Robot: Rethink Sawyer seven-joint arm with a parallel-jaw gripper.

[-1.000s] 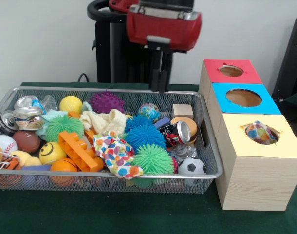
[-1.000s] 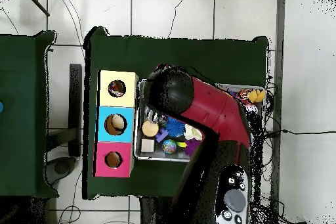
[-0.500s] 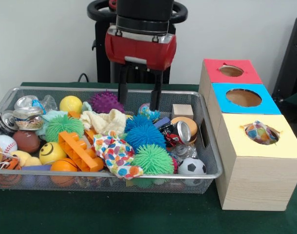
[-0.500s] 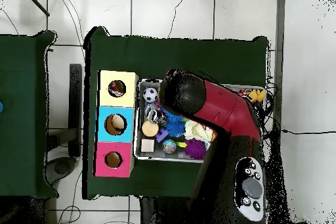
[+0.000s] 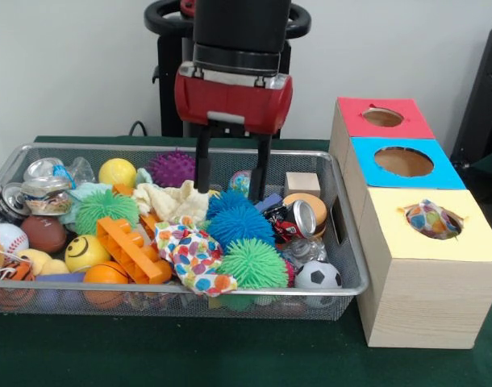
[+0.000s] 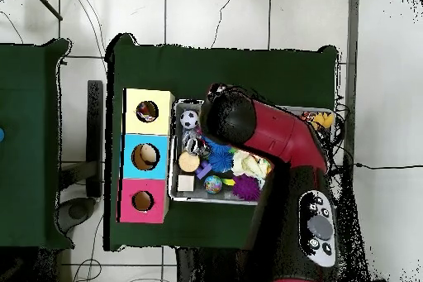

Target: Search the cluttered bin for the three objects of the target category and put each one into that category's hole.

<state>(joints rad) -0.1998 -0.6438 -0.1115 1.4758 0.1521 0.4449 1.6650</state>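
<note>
**Open gripper lowered over blue spiky balls at bin centre**

The target category cannot be read from the views. The item nearest the tool is the blue spiky ball (image 5: 239, 223) at the centre of the front view, with a second blue spiky ball (image 5: 222, 201) touching its upper left. Both are round and show no long axis or pointing direction. A green spiky ball (image 5: 254, 263) lies just below them, touching.

The gripper (image 5: 231, 184) hangs above the smaller blue ball, its two fingers (image 5: 203, 165) spread wide and vertical, holding nothing. The left finger comes down beside the cream cloth (image 5: 173, 201); the right finger stands in front of the globe ball (image 5: 241, 181).

The wire bin (image 5: 347, 242) fills the lower left and centre of the front view. An orange toy block (image 5: 131, 248) lies with its long axis running from upper left to lower right. A patterned cloth (image 5: 196, 256) sits just right of it. A can (image 5: 298, 219) lies tipped, its top facing right and forward. A soccer ball (image 5: 318, 276) occupies the bin's lower right corner.

To the right stands the sorting box: red section (image 5: 355, 121) at top, blue section (image 5: 367, 165) in the middle, yellow section (image 5: 464, 242) lowest. A patterned item (image 5: 431, 219) sits in the yellow section's hole.

In the overhead view the arm (image 6: 273, 134) covers most of the bin.
</note>
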